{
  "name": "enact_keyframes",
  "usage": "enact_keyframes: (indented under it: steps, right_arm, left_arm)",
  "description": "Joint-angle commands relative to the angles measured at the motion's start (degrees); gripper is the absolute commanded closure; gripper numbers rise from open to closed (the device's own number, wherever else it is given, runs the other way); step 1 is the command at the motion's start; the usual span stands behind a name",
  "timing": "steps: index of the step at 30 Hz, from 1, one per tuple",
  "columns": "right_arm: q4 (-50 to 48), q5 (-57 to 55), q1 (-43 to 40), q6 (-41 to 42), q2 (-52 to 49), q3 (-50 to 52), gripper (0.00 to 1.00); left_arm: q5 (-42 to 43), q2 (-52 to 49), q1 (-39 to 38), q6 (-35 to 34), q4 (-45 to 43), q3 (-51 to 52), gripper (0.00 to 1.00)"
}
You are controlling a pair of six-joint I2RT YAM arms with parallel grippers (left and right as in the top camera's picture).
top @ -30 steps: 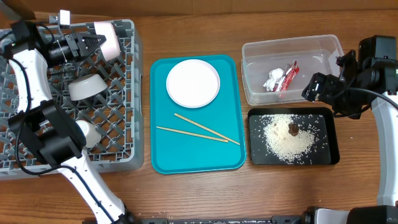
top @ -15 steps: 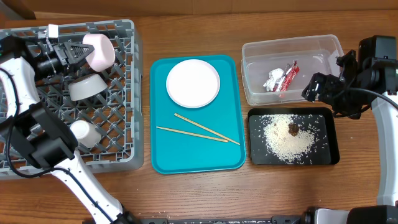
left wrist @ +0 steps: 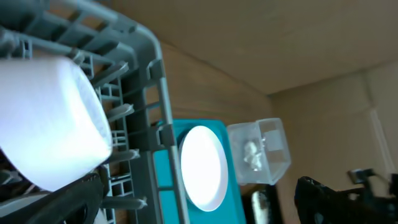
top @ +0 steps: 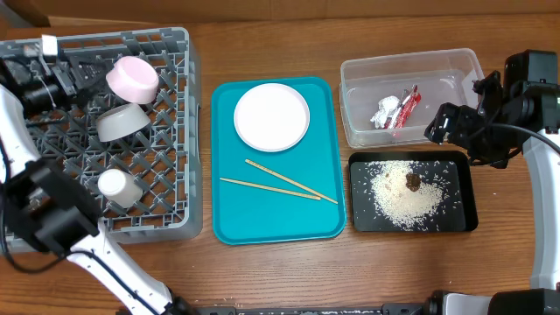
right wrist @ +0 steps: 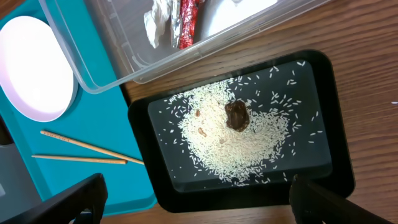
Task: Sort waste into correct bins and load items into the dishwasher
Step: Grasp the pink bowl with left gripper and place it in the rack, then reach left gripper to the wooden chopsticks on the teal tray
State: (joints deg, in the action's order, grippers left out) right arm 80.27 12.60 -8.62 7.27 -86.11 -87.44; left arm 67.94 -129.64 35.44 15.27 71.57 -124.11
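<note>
The pale pink bowl [top: 133,79] lies tilted in the grey dishwasher rack [top: 175,175], free of my left gripper [top: 86,77], which stands open just to its left. In the left wrist view the bowl [left wrist: 50,124] fills the upper left, with my left gripper [left wrist: 199,205] open below it. A grey bowl [top: 121,122] and a white cup [top: 116,185] also sit in the rack. The white plate [top: 271,117] and two chopsticks [top: 280,184] lie on the teal tray [top: 324,219]. My right gripper [right wrist: 199,205] hangs open over the black tray [right wrist: 336,124] of rice [right wrist: 249,143] and brown lump [right wrist: 237,115].
The clear tub [top: 359,131] at the back right holds the silvery wrapper [top: 382,112] and the red wrapper [top: 404,109]. The black tray [top: 464,210] lies directly in front of it. Bare wooden table runs along the front edge.
My left gripper opened, let go of the pink bowl and drew back to the left. The bowl settled lower in the rack. The right arm has not moved.
</note>
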Motion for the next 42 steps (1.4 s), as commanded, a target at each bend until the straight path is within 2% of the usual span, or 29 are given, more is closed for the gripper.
enact_keyframes:
  steps: [1,6,13,16,21,26,30,34,38,42]
  right_arm:
    - [0.24,-2.03,-0.13,-0.24,0.48,-1.46,0.02]
    - [0.0,-2.95,-0.13,-0.15,0.48,-1.46,0.0]
    - [-0.22,-2.99,-0.13,-0.07,0.48,-1.46,0.0]
    - [-0.2,-3.63,-0.13,-0.07,0.48,-1.46,0.0]
    - [-0.15,-3.61,-0.13,-0.04,0.48,-1.46,0.0]
    - [0.0,-3.61,-0.13,-0.04,0.48,-1.46,0.0]
    - [0.24,-3.61,-0.13,-0.04,0.48,-1.46,0.0]
    - [0.2,-3.58,-0.13,-0.04,0.48,-1.46,0.0]
    - [0.24,-3.58,-0.13,-0.04,0.48,-1.46,0.0]
    - [0.22,-3.58,-0.13,-0.02,0.48,-1.46,0.0]
  left_arm:
    - [-9.99,11.54,-1.84,-0.11,0.48,-0.57,0.0]
    - [-24.96,18.99,-7.21,-7.76,3.3,-0.57,0.0]
    - [-48.98,22.53,-19.61,-15.78,10.97,-0.57,0.0]
    - [-53.0,22.56,-24.26,-17.55,16.09,-0.57,0.0]
    - [-57.46,22.88,-28.2,-25.83,24.52,-0.55,0.0]
    - [-56.96,26.08,-31.01,-30.91,25.24,1.31,0.0]
    - [-64.89,31.98,-35.52,-40.09,25.07,4.46,0.0]
    - [-68.13,37.38,-42.07,-46.97,22.67,8.79,0.0]
    - [-73.18,41.35,-49.22,-63.93,20.96,15.8,0.0]
    - [-72.52,41.33,-54.88,-79.84,18.99,23.58,0.0]
